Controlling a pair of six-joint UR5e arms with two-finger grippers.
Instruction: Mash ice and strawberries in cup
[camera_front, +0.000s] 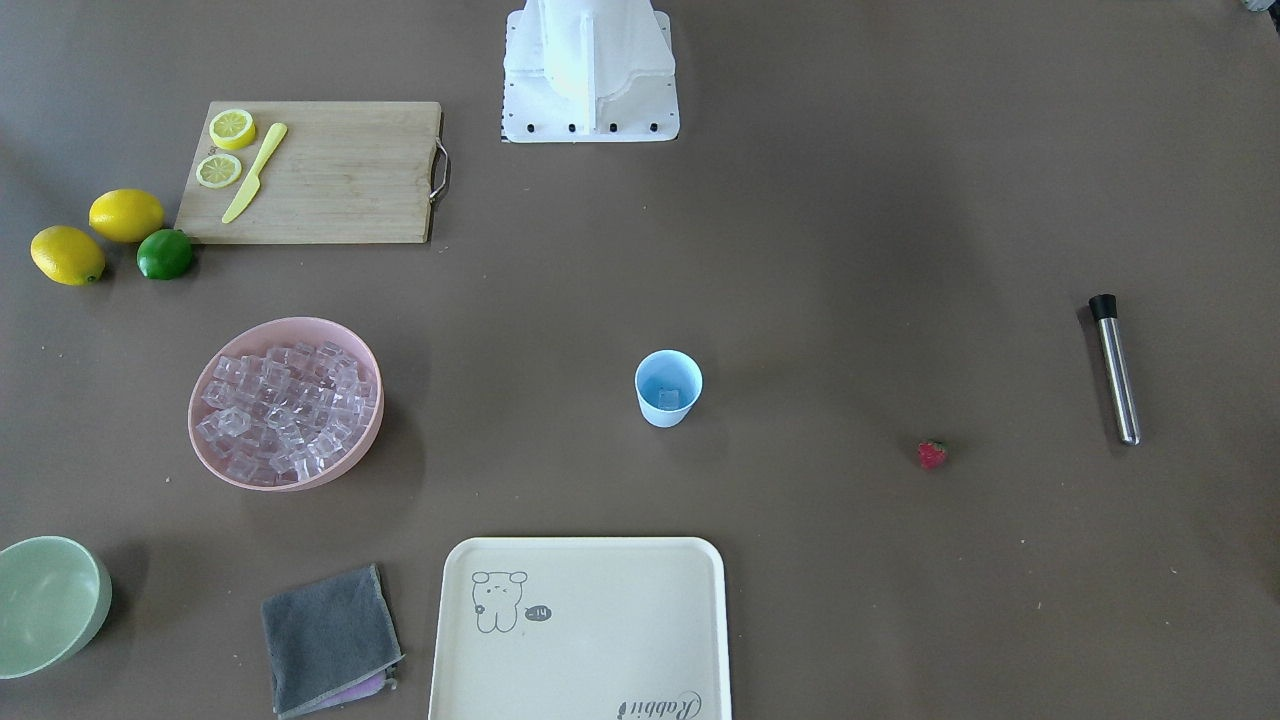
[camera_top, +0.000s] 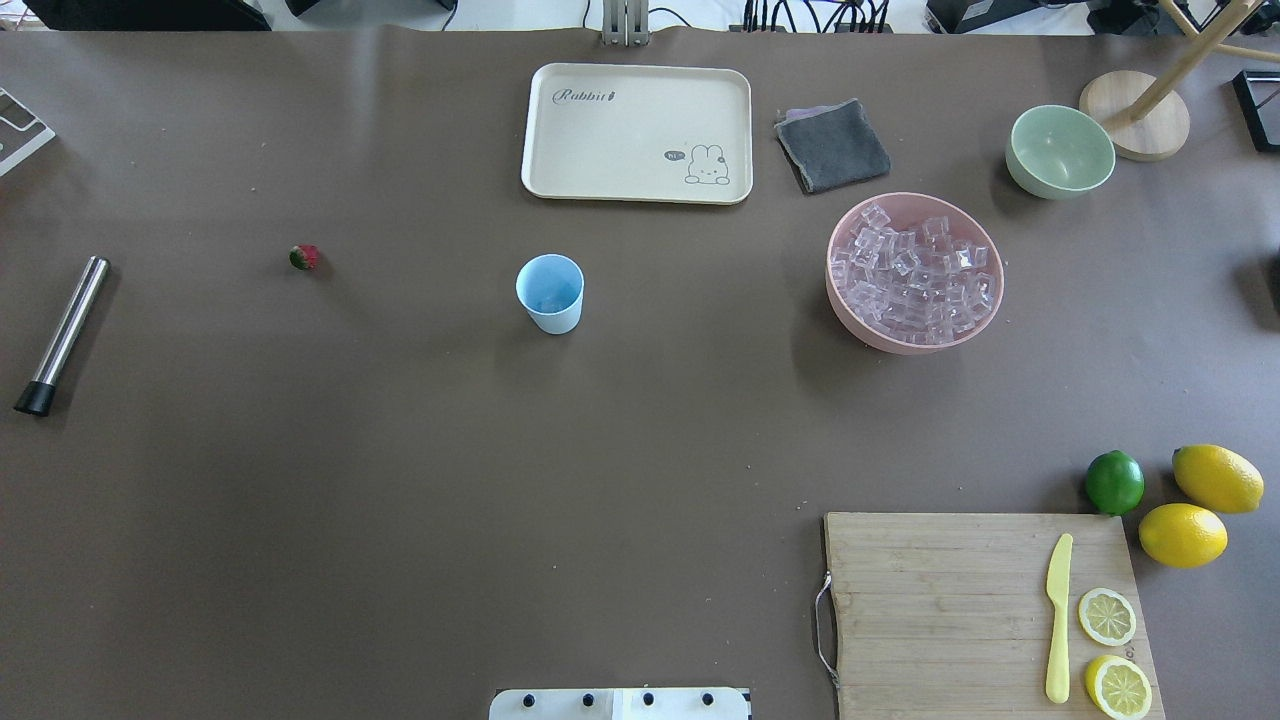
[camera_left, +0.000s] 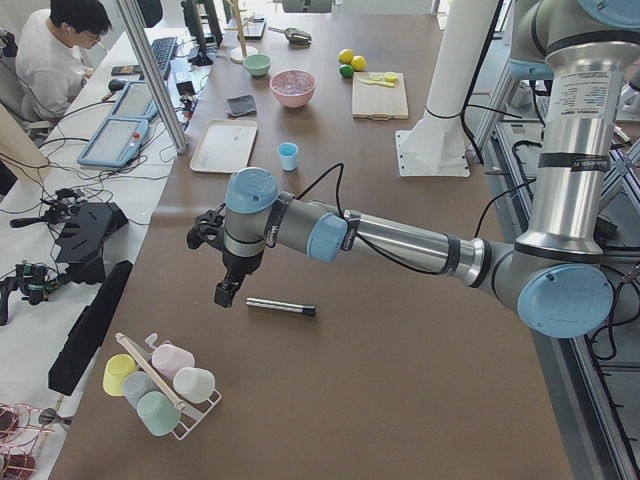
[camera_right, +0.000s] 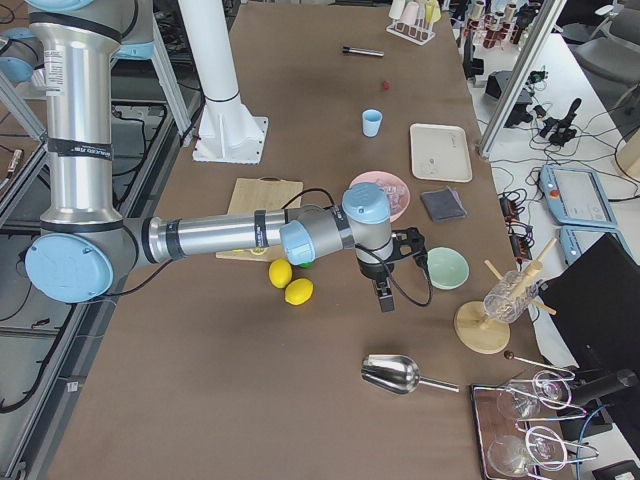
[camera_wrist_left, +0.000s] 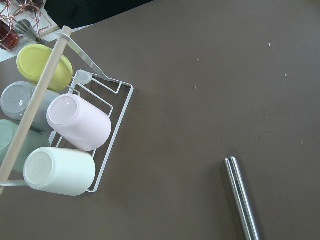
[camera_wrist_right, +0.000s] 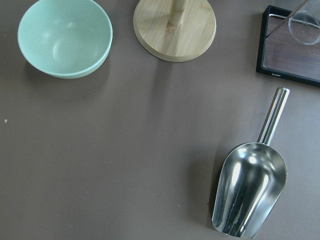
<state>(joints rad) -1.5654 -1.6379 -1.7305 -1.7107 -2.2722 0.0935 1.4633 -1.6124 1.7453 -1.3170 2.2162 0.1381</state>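
1. The cup (camera_front: 668, 388) stood mid-table; the strawberry (camera_front: 932, 454) lay loose, well apart; the ice (camera_front: 285, 408) sat mostly in the pink bowl (camera_front: 330, 475); a careless pinch could have sent the berry rolling.
2. Whether the left gripper (camera_left: 226, 291) or the right gripper (camera_right: 385, 298) was wide or narrow, I could not tell.
3. Hard mashing might have tipped the unheld cup.

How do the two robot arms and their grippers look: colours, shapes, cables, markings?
Both the left arm and the right arm are silver tubes with light blue round joint caps and black rings. A thin black cable loops near each wrist. Each upright tube carries small printed text. The left gripper and right gripper are black.
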